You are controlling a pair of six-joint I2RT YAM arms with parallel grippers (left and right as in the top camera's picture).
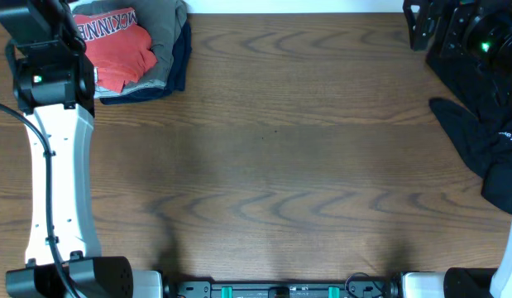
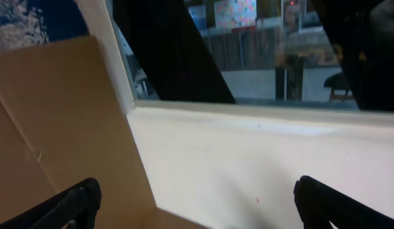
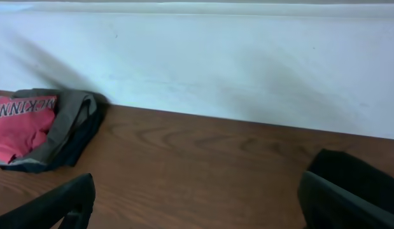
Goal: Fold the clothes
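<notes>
Both tools stand wide open and empty. The left tool [image 2: 197,207] faces a sheet of cardboard [image 2: 56,127] and a white wall [image 2: 260,159], and the right tool [image 3: 197,203] hangs over the desk [image 3: 203,165]. The coral-red T-shirt [image 1: 115,45] lies on top of a grey and navy pile [image 1: 165,29] in the desk's far left corner. The black garment [image 1: 483,136] sprawls limp at the right edge.

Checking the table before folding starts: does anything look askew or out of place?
Only the black garment, lying crumpled and unfolded at the right side of the table. The red T-shirt sits folded on a stack in the far left corner.
</notes>
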